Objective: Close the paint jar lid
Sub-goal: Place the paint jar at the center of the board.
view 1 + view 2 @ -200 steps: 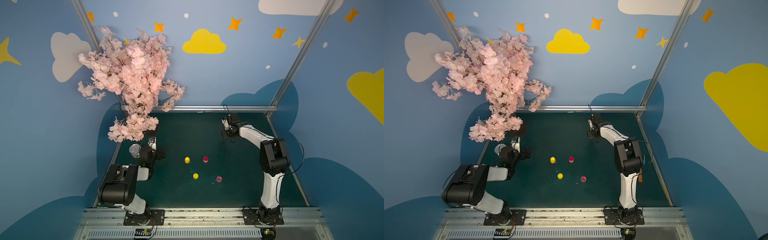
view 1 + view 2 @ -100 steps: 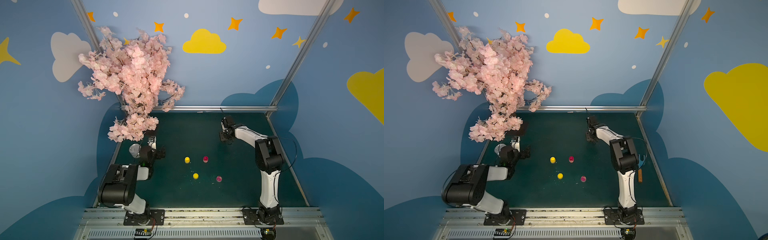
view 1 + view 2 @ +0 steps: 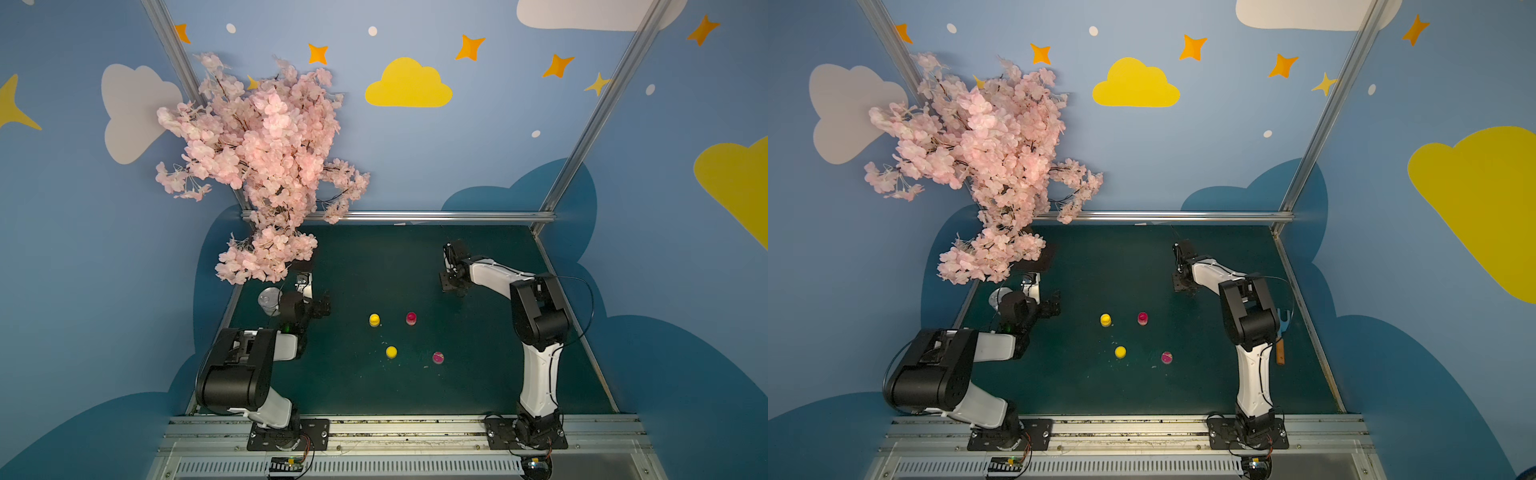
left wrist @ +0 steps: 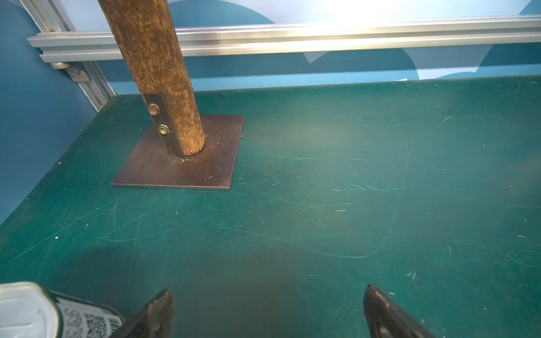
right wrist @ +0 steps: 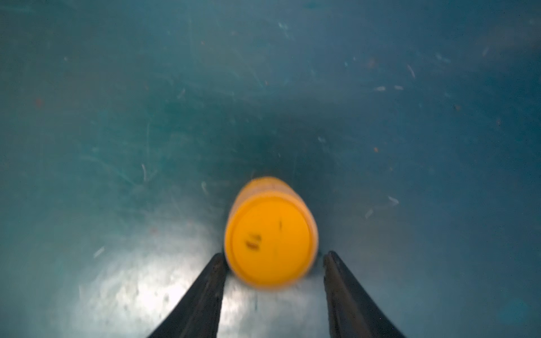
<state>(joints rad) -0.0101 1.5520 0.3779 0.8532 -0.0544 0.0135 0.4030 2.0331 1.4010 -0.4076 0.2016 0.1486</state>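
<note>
Presently, an inventory.

Item one: orange paint jar (image 5: 270, 234), on the green mat (image 5: 117, 117), its lid facing my right wrist camera. It sits between the tips of my right gripper (image 5: 275, 256). One finger (image 5: 205, 292) is at the jar's edge, possibly touching, though the blur leaves that unsettled. The other finger stands clear, with mat showing in the gap. The jaws are parted and grasp nothing.

Item two: writing. The lid has two dark marks, too smeared to read. A can (image 4: 29, 310) just beside my left gripper (image 4: 266, 316) carries a label with a QR code (image 4: 93, 323) and a barcode.

Item three: pose. In a top view my right arm (image 3: 498, 276) stretches across the far part of the mat, wrist bent down. My left arm (image 3: 249, 357) is folded near its base. Its jaws are spread wide and empty, low over the mat, facing the tree trunk (image 4: 158, 73) on its base plate (image 4: 187, 169).

Item four: yellow pot (image 3: 374, 319) and red pot (image 3: 411, 318), mid-mat, well apart from both grippers.
</note>
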